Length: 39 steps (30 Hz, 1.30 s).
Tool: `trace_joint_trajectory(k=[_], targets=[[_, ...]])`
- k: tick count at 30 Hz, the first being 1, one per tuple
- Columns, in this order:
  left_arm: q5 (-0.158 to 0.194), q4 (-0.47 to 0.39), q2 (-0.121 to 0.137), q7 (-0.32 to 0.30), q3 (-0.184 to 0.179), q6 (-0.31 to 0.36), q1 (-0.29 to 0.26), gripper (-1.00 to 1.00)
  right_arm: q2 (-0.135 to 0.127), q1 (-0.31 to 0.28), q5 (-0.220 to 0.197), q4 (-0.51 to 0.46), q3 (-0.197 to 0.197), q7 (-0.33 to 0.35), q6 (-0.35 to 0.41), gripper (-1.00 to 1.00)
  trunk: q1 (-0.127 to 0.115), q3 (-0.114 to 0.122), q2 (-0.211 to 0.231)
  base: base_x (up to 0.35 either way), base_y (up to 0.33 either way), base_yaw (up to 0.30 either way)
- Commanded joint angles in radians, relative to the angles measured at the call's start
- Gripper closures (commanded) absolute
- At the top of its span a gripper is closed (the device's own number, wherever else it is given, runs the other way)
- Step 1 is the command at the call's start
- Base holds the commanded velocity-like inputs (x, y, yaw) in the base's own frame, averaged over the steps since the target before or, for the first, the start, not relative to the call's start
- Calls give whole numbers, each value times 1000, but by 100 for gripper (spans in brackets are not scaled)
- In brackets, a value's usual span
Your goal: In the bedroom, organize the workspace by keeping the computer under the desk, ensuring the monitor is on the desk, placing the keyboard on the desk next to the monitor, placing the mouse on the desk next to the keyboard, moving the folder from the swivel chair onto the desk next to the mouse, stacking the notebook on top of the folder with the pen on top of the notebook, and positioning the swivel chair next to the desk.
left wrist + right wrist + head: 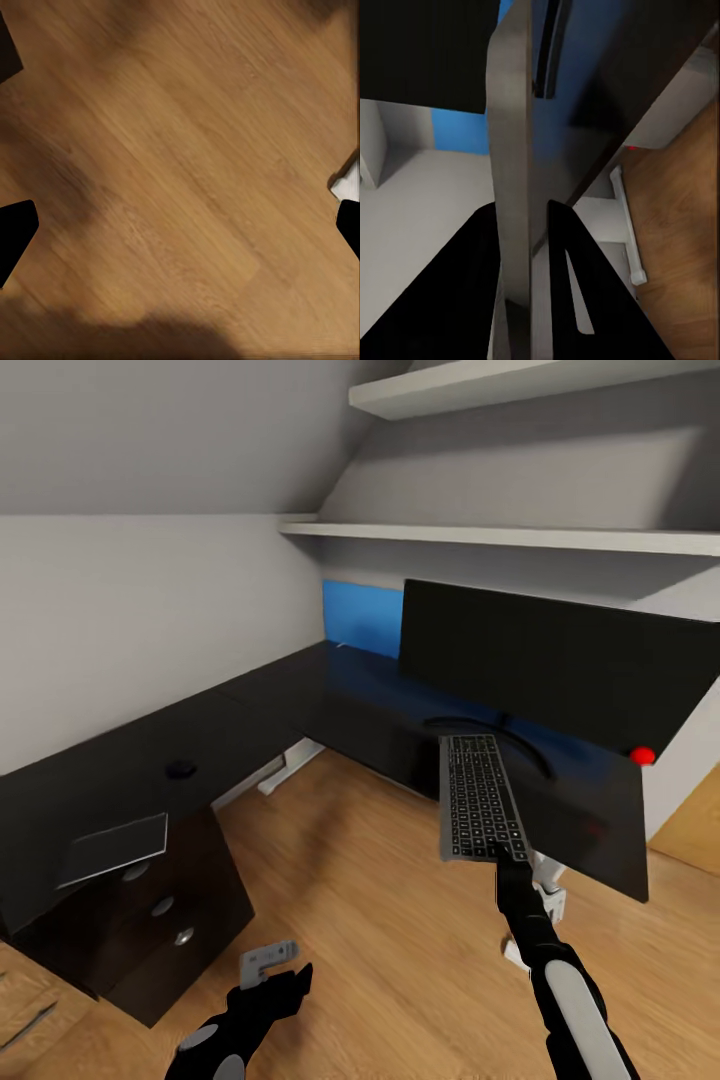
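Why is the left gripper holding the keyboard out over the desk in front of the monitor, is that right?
Not quite: it's the right gripper holding the keyboard, not the left. The head view shows the right arm extending it over the desk in front of the monitor; the right wrist view shows the gripper shut on its edge. The left gripper hangs empty over the floor.

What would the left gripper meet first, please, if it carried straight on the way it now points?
Most likely the wood floor: the left gripper points down at bare planks, and nothing shows between its open fingers.
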Motion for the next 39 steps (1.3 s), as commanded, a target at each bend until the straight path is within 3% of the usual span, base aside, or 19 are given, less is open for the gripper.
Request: trace_joint_trajectory(k=[1,21,39], targets=[[11,-1,0,10,-1,2,0,-100,1,-1,-12,0,-1,5,1,100,0,-2,-1,-23,16,-243],[11,-1,0,10,-1,2,0,-100,2,-1,-12,1,-13,5,2,100,0,-22,-1,-2,1,-239],[11,-1,0,10,-1,1,0,-100,6,-1,-13,7,-14,11,1,100,0,-23,-1,0,0,-21]])
